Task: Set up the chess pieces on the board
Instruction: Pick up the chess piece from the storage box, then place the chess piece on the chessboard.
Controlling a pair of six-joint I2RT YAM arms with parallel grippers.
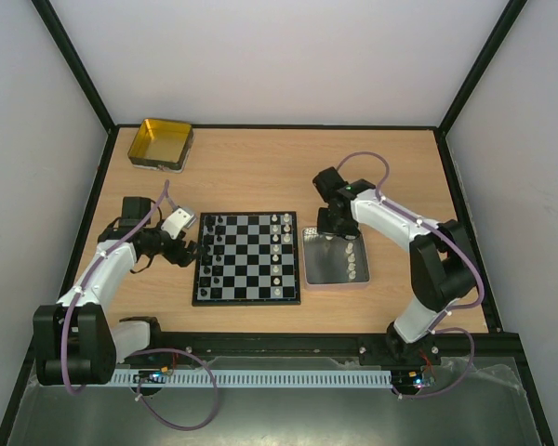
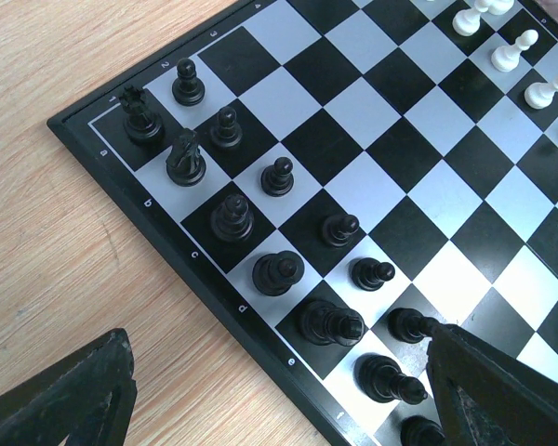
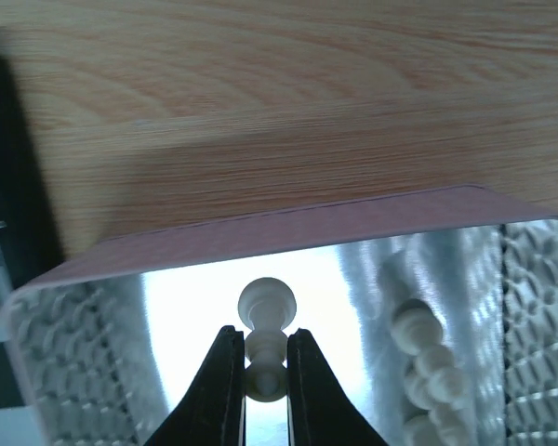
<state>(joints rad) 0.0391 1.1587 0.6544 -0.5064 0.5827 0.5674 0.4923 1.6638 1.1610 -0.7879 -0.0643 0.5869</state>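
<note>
The board (image 1: pixel 247 257) lies mid-table. Black chess pieces (image 1: pixel 214 251) fill its two left files, and white ones (image 1: pixel 277 249) stand along its right side. My left gripper (image 1: pixel 184 249) hovers open over the board's left edge. In the left wrist view its fingers (image 2: pixel 502 390) straddle the edge (image 2: pixel 214 316) beside the black pieces (image 2: pixel 277 272), holding nothing. My right gripper (image 1: pixel 335 226) is over the silver tray's far end. In the right wrist view this gripper (image 3: pixel 265 351) is shut on a white piece (image 3: pixel 266 302), just above the tray floor.
The silver tray (image 1: pixel 312 269) sits right of the board and holds a few more white pieces (image 3: pixel 428 358) along its right side. A yellow tin (image 1: pixel 162 142) stands at the far left corner. Walls enclose the table on three sides.
</note>
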